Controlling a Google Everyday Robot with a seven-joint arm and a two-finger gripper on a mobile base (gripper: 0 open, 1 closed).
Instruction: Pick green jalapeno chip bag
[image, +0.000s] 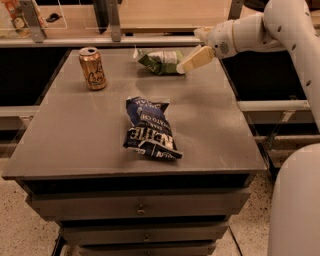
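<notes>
Camera view shows a grey table (65, 140) with three things on it. The green jalapeno chip bag (159, 61) lies flat near the back edge of the table, a little right of the middle. The gripper (189, 51) is just to the right of this bag, at the end of the white arm (250, 35) that reaches in from the right side. Its two pale fingers (196, 59) are spread apart and hold nothing. The lower one points down at the bag's right end and is touching it or very nearly touching it; I cannot tell which. So the reaching part looks almost done. The bag is not yet grabbed and not yet lifted, so that is what is left: get the fingers around the bag, squeeze and raise it. The dark blue chip bag (150, 131) in the middle of the table and the gold can (92, 68) at the back left are well apart from the gripper.
</notes>
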